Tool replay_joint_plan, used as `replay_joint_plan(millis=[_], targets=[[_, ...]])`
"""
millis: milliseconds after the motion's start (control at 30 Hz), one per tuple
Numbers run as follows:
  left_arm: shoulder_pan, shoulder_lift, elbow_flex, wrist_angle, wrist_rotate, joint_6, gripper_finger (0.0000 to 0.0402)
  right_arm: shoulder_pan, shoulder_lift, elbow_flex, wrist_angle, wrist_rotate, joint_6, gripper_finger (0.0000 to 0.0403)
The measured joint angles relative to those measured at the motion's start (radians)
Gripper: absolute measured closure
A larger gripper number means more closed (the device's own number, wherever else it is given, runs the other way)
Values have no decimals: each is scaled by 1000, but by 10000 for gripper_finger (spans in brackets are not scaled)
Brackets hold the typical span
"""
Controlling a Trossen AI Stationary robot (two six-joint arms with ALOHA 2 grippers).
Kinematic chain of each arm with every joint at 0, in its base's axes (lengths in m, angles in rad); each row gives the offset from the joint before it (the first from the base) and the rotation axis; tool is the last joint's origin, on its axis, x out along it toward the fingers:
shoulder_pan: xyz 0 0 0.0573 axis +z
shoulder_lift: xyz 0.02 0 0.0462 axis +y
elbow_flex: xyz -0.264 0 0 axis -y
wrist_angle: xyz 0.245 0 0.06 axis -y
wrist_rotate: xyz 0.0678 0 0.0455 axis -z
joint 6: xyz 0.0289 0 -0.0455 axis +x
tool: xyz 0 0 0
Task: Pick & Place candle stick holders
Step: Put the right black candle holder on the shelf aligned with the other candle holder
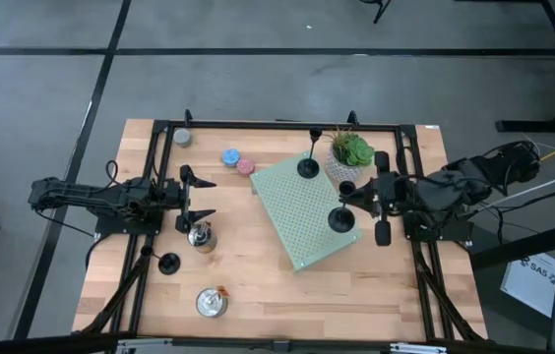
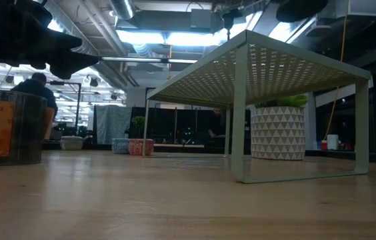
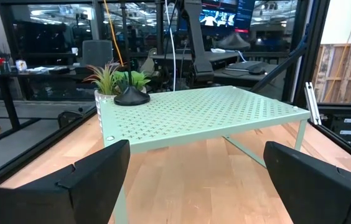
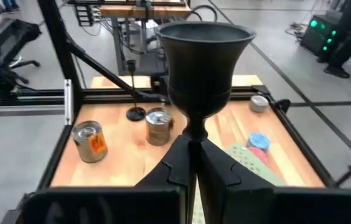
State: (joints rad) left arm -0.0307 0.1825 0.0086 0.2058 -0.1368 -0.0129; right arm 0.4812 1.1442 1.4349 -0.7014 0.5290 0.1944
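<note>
Pinched right in front of your right wrist camera is a matte-black candle stick holder (image 4: 195,68), its cup wide at the top and its thin stem caught between the right gripper (image 4: 194,163) fingers, which are pressed together on it. From above, that gripper (image 1: 368,196) sits over the right edge of the pale green perforated metal shelf (image 1: 297,211), and the round base of the holder shows on or just above the shelf; you cannot tell from these views whether it has touched down. So you are in the placing step for this one. A second black holder (image 1: 308,164) already stands at the shelf's far edge near the small green plant in its white patterned pot (image 1: 349,157), and a third black holder (image 1: 168,263) waits on the bare wooden table (image 1: 258,295), near the shiny silver tin (image 1: 200,237). Your next move likely calls for settling the base flat, then releasing cleanly without tipping the stem. Your left gripper (image 3: 191,180) waits at the left of the table, facing the shelf, spread wide and holding nothing.
</note>
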Motion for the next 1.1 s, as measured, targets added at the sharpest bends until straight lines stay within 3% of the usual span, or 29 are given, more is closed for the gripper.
replay_joint_plan(millis=[233, 500, 633, 867, 1100], targets=[[0, 0, 0, 0, 0, 0, 34, -10, -2, -19, -77, 101, 0, 389], [0, 0, 0, 0, 0, 0, 34, -10, -112, -192, -92, 172, 85, 389], [0, 0, 0, 0, 0, 0, 34, -11, -185, -274, -16, 211, 116, 389], [0, 0, 0, 0, 0, 0, 34, -39, -237, -413, 153, 200, 109, 389], [0, 0, 0, 0, 0, 0, 34, -105, -237, -501, 318, 97, 109, 389]])
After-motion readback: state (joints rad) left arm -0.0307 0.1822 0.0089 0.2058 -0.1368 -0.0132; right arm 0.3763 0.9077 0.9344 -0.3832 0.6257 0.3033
